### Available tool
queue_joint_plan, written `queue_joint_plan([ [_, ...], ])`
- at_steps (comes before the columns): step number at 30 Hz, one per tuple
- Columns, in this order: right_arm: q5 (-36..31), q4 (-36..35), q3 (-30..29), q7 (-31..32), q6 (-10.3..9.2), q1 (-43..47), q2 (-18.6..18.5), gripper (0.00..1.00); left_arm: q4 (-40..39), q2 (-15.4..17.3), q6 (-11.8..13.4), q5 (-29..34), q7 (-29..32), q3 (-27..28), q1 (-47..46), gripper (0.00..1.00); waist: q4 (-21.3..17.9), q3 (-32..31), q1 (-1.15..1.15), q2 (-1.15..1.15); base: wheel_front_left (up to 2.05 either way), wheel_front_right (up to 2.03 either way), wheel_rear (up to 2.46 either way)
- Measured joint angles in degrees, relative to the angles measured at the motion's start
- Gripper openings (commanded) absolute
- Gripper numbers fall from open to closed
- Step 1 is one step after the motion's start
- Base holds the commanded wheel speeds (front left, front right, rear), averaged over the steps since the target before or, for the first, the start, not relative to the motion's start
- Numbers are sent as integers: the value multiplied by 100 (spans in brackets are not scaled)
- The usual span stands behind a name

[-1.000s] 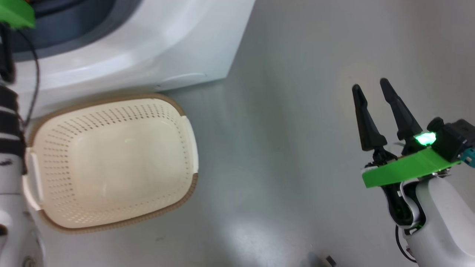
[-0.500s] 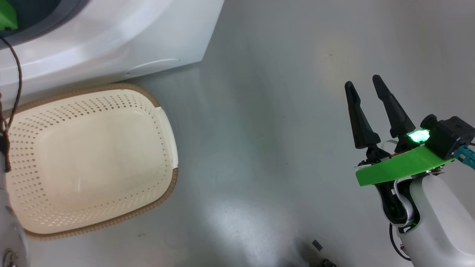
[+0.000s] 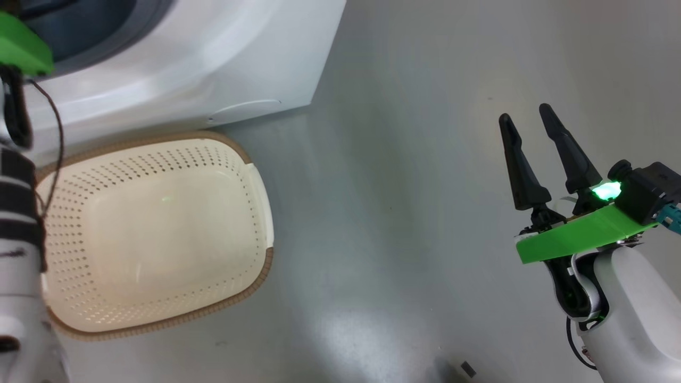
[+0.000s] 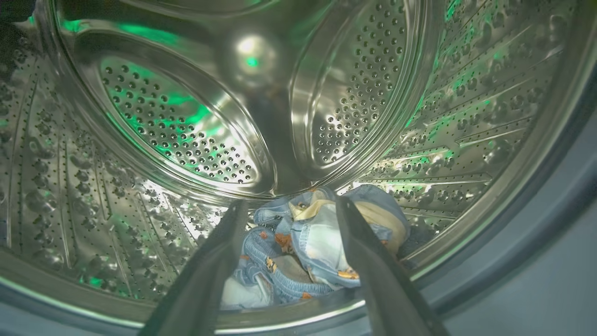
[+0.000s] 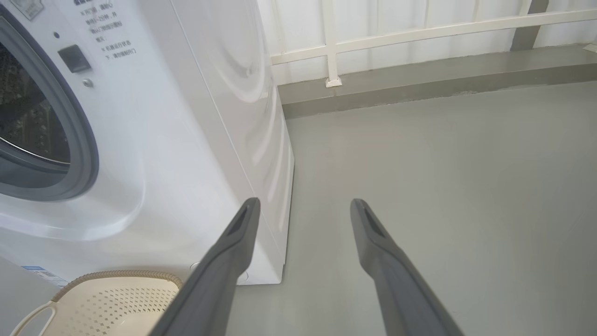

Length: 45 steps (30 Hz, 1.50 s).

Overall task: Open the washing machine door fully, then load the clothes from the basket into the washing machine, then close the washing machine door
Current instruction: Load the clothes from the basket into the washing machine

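The white washing machine (image 3: pixel 186 64) stands at the upper left, its side and grey gasket (image 5: pixel 88 154) in the right wrist view. The washing machine door is out of view. My left gripper (image 4: pixel 290 203) reaches into the steel drum (image 4: pixel 186 140), fingers spread open and holding nothing. The light blue clothes (image 4: pixel 317 238) lie heaped on the drum's bottom just beyond the fingertips. The cream basket (image 3: pixel 264 266) sits on the floor before the machine with nothing in it, its rim also in the right wrist view (image 5: pixel 116 275). My right gripper (image 3: pixel 525 114) hangs open over bare floor at the right.
Grey floor (image 3: pixel 399 213) stretches right of the machine and basket. My left forearm (image 3: pixel 18 213) with its cable runs up the left edge beside the basket. A white railing (image 5: pixel 419 28) on a low kerb bounds the far side. A small dark object (image 3: pixel 468 368) lies at the bottom.
The head camera swung one way and back, shifting the whole picture. The left gripper's jaws have gone from shut to open. The right gripper has stayed open in the same place.
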Motion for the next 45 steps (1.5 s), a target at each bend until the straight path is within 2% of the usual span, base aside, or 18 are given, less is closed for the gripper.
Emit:
queue_joint_plan([
  [23, 0, 216, -70, 0, 0, 560, -272, 100, -1817, -635, -73, 35, 0, 463, 2807, 100, 587, -1257, 0, 0, 0, 0, 0],
  [33, -1, 287, -115, 0, 0, 1013, -428, 100, -2186, -914, -219, 109, 0, 521, 3815, 100, 826, -1896, 0, 0, 0, 0, 0],
  [45, -2, 310, -230, 0, 0, 1446, -511, 100, -2635, -1087, -297, 109, 0, 628, 4786, 100, 1044, -2480, 0, 0, 0, 0, 0],
])
